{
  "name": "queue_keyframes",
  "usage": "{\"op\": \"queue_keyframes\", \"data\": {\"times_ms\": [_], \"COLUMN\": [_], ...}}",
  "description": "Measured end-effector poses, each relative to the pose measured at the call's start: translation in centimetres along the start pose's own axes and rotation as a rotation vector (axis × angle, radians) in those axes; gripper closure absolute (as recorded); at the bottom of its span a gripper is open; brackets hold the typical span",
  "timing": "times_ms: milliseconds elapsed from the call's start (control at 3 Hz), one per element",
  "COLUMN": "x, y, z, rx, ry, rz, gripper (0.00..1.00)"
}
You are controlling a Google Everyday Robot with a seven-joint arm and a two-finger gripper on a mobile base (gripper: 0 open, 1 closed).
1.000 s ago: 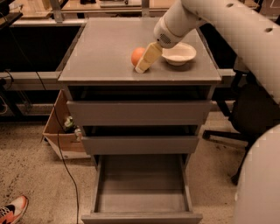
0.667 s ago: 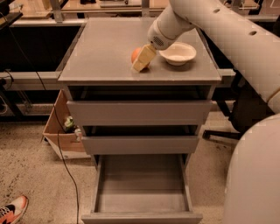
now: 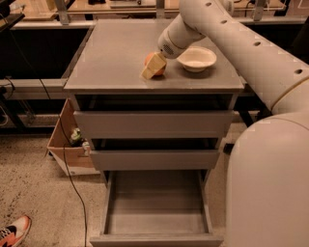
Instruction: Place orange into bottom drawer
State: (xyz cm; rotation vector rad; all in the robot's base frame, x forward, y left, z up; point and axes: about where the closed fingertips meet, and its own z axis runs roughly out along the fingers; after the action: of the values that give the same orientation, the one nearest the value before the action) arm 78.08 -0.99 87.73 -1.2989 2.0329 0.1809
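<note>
One view only: camera high, close, tilted down, facing the counter's front edge; open bottom drawer lowest in frame. Gripper near the front edge, mid-counter.

The floor was pale and speckled, dimly lit. A grey metal cabinet stood in the middle, and the gripper hung low over its worktop, near the centre. An open cardboard box sat just beside the cabinet's left side, and a black cable trailed past it. A red-and-white sneaker showed at the lower left corner. Behind lay dark shelving and a wooden tabletop.
</note>
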Motion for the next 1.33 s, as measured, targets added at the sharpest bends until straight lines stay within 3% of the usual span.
{"op": "queue_keyframes", "data": {"times_ms": [333, 1333], "x": [0.47, 0.48], "y": [-0.4, -0.39], "z": [1.14, 1.23], "rx": [0.002, 0.002], "ry": [-0.008, -0.009], "rz": [0.023, 0.024], "gripper": [0.19, 0.89]}}
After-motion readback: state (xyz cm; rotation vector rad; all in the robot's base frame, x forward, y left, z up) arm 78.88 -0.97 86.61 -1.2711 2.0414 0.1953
